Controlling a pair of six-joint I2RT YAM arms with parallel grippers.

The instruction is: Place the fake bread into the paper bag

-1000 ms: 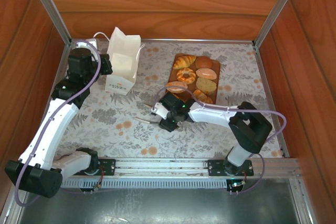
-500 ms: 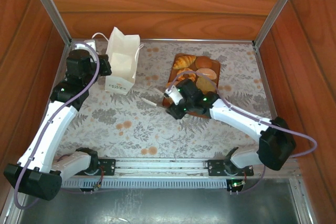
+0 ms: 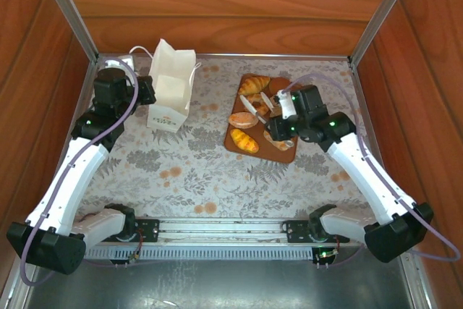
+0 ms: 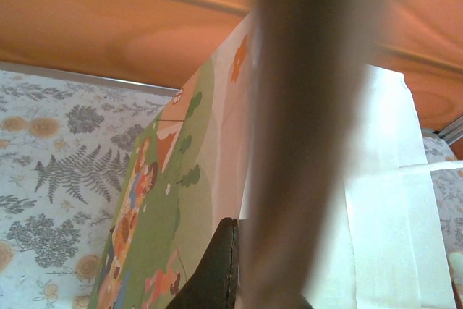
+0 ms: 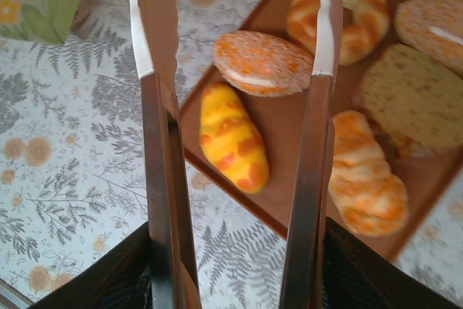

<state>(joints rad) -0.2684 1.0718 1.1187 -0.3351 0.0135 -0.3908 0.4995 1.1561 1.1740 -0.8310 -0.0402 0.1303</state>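
The paper bag point(image 3: 172, 86) is being seen upright at the far-left corner of the desk point(image 3: 181, 171), with its mouth opened upward. The left hand point(image 3: 147, 92) is being pressed against the bag's left wall near the top. In the left wrist view its fingers point(image 4: 289, 142) are being shown closed together as one blurred bar along the bag's upper edge, with the printed face on one side and plain white paper on the other. Whether paper is being pinched between them cannot be told. The fake bread point(image 3: 254, 85) is being carried on a brown board point(image 5: 289, 132), which is being seen toward the far edge of the desk, right of the middle and well apart from the bag. The right hand point(image 3: 273, 125) is being held over the board, its jaws being set partly apart with nothing between them. Beneath it, in the right wrist view, a yellow striped roll point(image 5: 233, 137) is being shown at the board's near-left corner. A round orange bun point(image 5: 262, 63) with a pale filling is being shown just beyond it along the left edge, and a twisted ring point(image 5: 340, 12) farther in. A greenish oval piece point(image 5: 409, 95) is being shown to the right and a croissant point(image 5: 365, 179) by the board's near edge. All the pieces in view are being borne by the board.
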